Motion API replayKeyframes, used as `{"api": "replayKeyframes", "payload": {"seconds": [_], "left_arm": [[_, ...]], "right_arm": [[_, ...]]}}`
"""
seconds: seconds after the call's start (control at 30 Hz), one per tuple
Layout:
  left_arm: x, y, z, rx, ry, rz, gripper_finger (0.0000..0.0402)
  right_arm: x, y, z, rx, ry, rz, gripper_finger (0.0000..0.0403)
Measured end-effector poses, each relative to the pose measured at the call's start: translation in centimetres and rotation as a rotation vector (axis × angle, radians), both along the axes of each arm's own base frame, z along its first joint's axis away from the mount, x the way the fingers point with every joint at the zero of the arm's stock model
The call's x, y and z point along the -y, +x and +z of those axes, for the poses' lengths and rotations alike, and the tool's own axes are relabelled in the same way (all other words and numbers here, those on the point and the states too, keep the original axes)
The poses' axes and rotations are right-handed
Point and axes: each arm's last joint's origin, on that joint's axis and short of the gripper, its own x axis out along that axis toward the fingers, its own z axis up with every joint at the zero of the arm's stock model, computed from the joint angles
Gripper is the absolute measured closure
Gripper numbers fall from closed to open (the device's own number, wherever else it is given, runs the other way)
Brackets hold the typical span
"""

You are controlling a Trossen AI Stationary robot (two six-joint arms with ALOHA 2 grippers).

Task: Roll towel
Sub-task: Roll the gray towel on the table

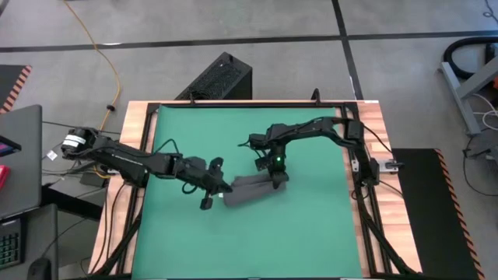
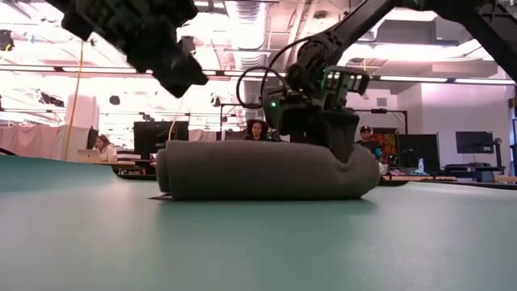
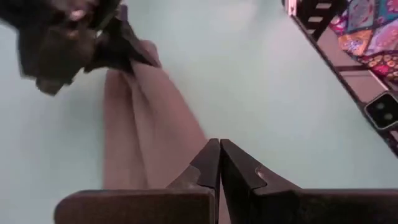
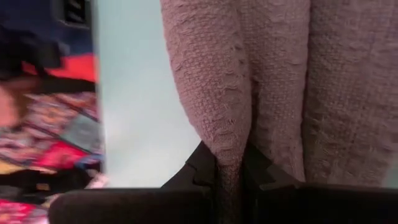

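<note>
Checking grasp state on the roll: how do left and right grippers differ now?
The right gripper is shut on a fold of the towel at one end; the left gripper is shut on nothing. In the low view the right is down at the roll, the left is raised above the other end. Both are dark and two-fingered.

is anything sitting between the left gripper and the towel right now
Nothing visible does. The towel, already rolled, lies on the bare green mat. The left gripper hangs shut just above its near end. The right gripper is pinching the other end.
</note>
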Motion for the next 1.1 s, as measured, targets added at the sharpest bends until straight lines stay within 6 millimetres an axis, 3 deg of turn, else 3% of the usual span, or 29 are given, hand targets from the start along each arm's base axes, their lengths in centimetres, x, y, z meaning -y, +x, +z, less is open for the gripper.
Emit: {"api": "replayKeyframes", "payload": {"seconds": [0.17, 0.27, 0.37, 0.53, 0.93, 1.1], "left_arm": [[-1.3, 0.7, -1.4, -0.014, 0.193, 0.099, 0.0402], [-2.0, 1.9, -2.7, 0.025, 0.249, 0.059, 0.0402], [-2.6, 2.7, -4.7, -0.01, 0.205, 0.013, 0.0402], [-2.4, 3.9, -5.7, 0.039, 0.091, -0.064, 0.0401], [-2.4, 4.5, -10.7, -0.121, 0.003, -0.094, 0.0401], [-2.4, 4.4, -10.9, -0.165, -0.193, -0.158, 0.0401]], "right_arm": [[0.3, -0.3, 0.6, -0.039, 0.03, -0.011, 0.036], [0.2, -0.1, 0.9, -0.025, 0.017, 0.012, 0.036], [-0.1, 0.3, 1.3, -0.011, -0.01, 0.029, 0.036], [-0.4, 0.5, 1.4, -0.007, -0.023, 0.042, 0.036], [-1.3, 0.3, 1.5, 0.004, -0.032, 0.118, 0.036], [-2.3, -0.2, 1.6, -0.008, -0.038, 0.216, 0.036]]}}
